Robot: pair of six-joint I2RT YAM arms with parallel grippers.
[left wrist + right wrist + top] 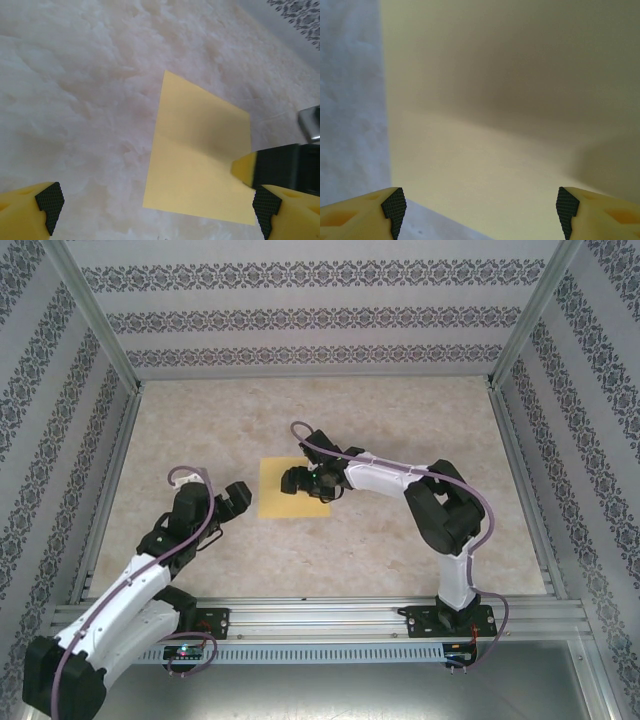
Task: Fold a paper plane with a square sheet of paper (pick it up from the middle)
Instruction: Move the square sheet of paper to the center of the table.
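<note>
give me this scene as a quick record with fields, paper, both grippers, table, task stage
paper: square sheet of paper, yellow, lying flat on the table, no fold visible
table: beige marbled surface
left gripper: open, fingers wide apart, off the sheet's left edge, pointing towards it
right gripper: open, low over the middle of the sheet, casting a shadow on it; contact cannot be told
task stage: sheet not yet lifted or folded
</note>
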